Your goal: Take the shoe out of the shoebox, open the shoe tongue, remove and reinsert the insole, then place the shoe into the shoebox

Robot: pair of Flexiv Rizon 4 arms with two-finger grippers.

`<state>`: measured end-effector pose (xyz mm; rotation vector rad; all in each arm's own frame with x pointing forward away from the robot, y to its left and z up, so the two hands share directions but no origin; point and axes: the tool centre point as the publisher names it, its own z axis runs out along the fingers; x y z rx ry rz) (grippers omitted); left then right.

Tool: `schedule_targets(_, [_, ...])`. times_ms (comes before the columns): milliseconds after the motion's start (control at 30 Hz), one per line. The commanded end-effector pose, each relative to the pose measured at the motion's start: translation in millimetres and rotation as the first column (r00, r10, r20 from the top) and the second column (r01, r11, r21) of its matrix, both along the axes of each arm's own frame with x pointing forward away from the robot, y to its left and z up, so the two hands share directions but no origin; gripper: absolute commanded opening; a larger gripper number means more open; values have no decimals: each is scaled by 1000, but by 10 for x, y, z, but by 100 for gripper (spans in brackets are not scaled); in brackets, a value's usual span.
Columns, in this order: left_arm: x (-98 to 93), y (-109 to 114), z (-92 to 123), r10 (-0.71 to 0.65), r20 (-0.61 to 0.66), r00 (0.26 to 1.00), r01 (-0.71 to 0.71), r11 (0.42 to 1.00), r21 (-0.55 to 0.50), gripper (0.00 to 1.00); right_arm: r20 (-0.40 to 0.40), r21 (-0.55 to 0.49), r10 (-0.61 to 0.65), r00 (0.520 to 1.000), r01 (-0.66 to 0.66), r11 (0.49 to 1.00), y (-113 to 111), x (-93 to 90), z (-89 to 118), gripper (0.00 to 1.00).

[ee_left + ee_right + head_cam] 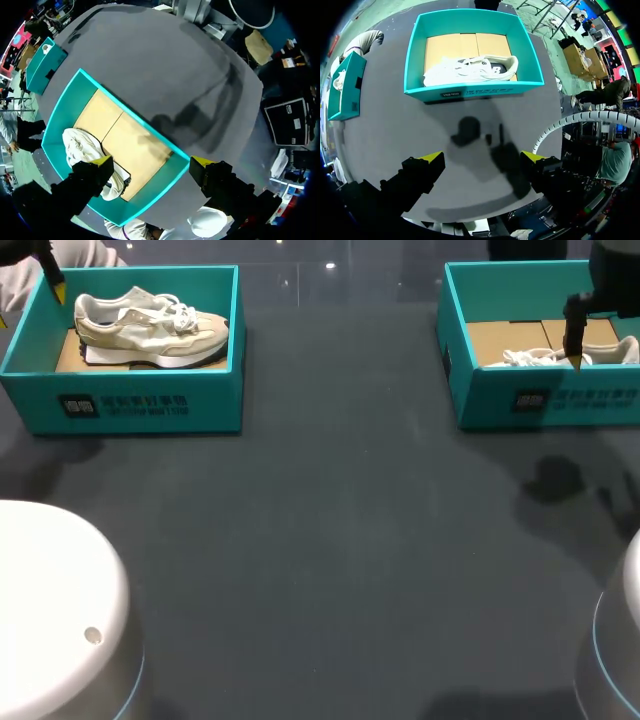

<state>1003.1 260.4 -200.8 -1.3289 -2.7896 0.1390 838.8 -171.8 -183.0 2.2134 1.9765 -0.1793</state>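
In the head view you see two teal boxes, well apart on the table. The left box holds a beige shoe, and the left gripper is at its far left corner. The right box holds a white shoe, partly hidden by the right gripper.

In the left wrist view, the left gripper has its fingers apart. One tip is over the beige shoe and the other is outside the box wall.

In the right wrist view, the right gripper also has its fingers apart and holds nothing. The right box with the white shoe is ahead of it.
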Motion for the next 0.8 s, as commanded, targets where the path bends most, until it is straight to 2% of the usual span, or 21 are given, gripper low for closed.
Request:
schedule_targets(33, [-5,-26,20,1,-15,1000,-1,1000,25,100,0,-1,-1,1000,1,1000,3,-1,-1,100])
schedule_targets(67, [-5,-26,20,1,-15,1000,-1,1000,25,100,0,-1,-1,1000,1,1000,3,-1,-1,100])
schedule_targets(133, [36,-44,-1,-99,0,995,99,995,19,100,0,-1,-1,1000,1,1000,3,-1,-1,100])
schedule_targets(367, [452,116,17,-228,77,971,230,973,-15,100,0,-1,-1,1000,1,1000,3,-1,-1,100])
schedule_targets(500, [675,156,-27,-262,121,958,261,965,19,100,0,-1,-1,1000,1,1000,3,-1,-1,100])
schedule_targets(600, [857,187,-66,-357,118,927,357,934,19,100,0,-1,-1,1000,1,1000,3,-1,-1,100])
schedule_targets(800, [857,187,-66,-357,118,927,357,934,19,100,0,-1,-1,1000,1,1000,3,-1,-1,100])
